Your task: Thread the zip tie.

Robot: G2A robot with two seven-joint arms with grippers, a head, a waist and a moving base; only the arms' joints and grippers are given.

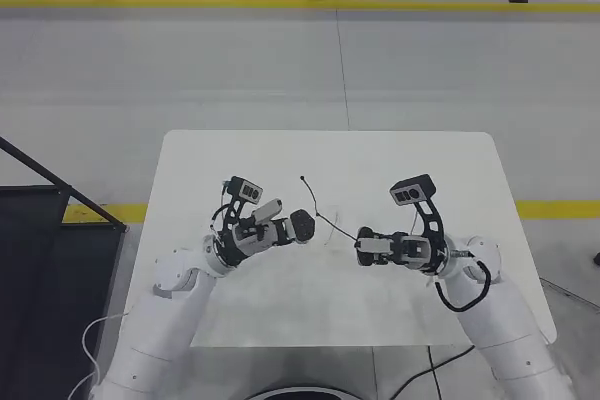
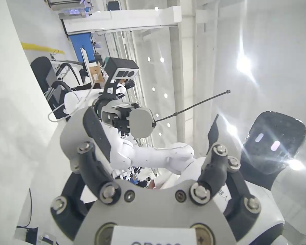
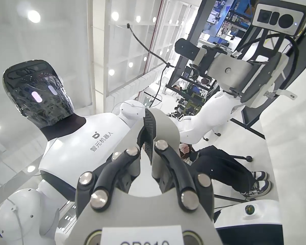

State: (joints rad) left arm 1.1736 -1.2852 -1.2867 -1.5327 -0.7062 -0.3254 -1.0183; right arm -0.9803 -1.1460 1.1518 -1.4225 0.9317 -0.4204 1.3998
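A thin black zip tie (image 1: 336, 225) hangs above the white table (image 1: 380, 160), its small head end pointing toward the far edge. My right gripper (image 1: 363, 247) is shut on its lower end; in the right wrist view the zip tie (image 3: 148, 50) rises from the shut gripper (image 3: 146, 118). A short way off from the strap, my left gripper (image 1: 302, 225) is open with nothing in it. In the left wrist view its two fingers (image 2: 91, 126) stand wide apart, and past them the right gripper (image 2: 153, 123) holds the zip tie (image 2: 193, 105).
The table is bare white around both arms, with a few faint marks on it. A dark rack (image 1: 20, 260) stands off the table's left side. Yellow floor tape (image 1: 570, 209) runs behind the table.
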